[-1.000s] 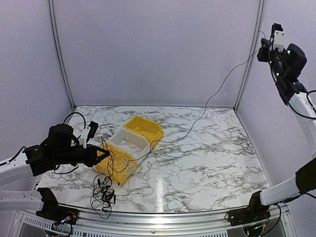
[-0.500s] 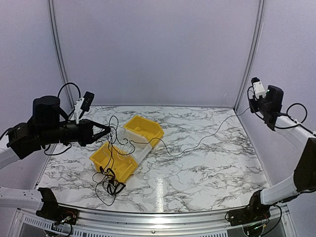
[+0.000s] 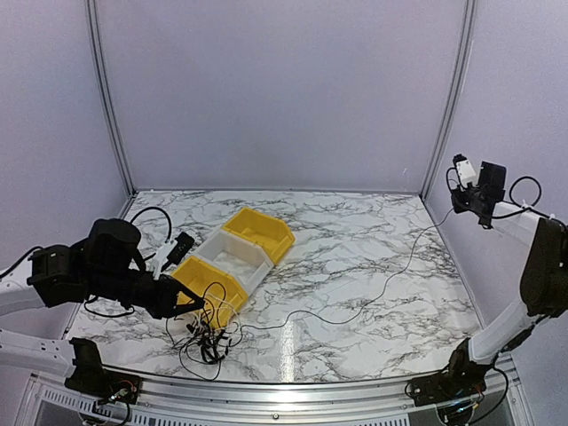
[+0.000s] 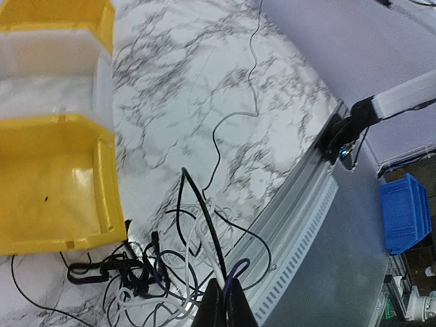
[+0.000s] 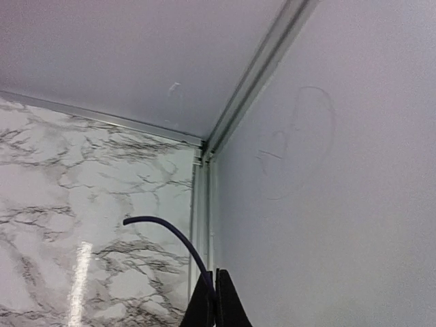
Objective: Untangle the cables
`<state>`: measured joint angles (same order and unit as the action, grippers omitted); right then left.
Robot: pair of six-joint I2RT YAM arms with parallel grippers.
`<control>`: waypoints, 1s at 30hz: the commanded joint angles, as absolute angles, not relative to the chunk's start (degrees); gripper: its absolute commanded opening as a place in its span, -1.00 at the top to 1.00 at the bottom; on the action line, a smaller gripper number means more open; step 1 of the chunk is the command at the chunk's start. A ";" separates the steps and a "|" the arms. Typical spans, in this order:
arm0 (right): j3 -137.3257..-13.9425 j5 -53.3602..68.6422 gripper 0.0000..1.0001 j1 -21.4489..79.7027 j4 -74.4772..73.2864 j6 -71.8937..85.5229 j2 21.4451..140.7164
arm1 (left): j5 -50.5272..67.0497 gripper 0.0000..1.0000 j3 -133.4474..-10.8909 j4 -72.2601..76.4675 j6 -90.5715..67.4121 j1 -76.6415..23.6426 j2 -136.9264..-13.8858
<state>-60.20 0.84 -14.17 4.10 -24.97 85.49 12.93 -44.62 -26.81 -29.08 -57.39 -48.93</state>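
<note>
Left pincer (image 4: pixel 223 301): pinched tight on strands of thin black and white cable tangle (image 3: pixel 206 340), heaped on marble tabletop (image 3: pixel 373 257) just beside yellow plastic bin (image 3: pixel 211 286). Right pincer (image 5: pixel 214 289): pinched on one thin dark strand (image 5: pixel 170 231), raised near right wall.

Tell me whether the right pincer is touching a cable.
Touching. The right wrist view shows the right pincer shut on a dark cable, which arcs up and out from between its fingers.
</note>
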 commanded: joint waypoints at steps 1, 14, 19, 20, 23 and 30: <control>-60.91 19.93 1.00 -9.01 -8.56 -27.64 82.51 | 9.40 1.00 -39.22 -31.35 -33.54 -57.66 -51.38; -58.99 27.14 0.02 11.06 -22.28 -40.77 79.08 | 7.23 1.00 -34.32 -30.99 -34.55 -58.40 -54.32; -63.04 27.17 -0.26 22.26 -27.64 -46.84 78.23 | 9.80 0.31 -35.68 -32.83 -34.70 -59.24 -48.61; -63.28 27.99 -0.26 24.51 -27.94 -47.02 78.33 | 10.98 0.17 -36.29 -33.52 -34.48 -59.28 -48.08; -63.39 32.49 -0.26 31.55 -28.19 -45.44 80.50 | 12.06 -0.14 -39.43 -35.81 -32.11 -59.39 -46.88; -61.97 34.57 -0.30 45.35 -24.91 -45.78 89.79 | 9.75 -0.28 -48.78 -36.50 -27.24 -59.41 -51.34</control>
<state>-62.15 32.08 40.25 -25.32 -45.32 85.23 10.94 -44.40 -35.42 -30.98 -59.09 -48.56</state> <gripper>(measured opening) 0.644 0.638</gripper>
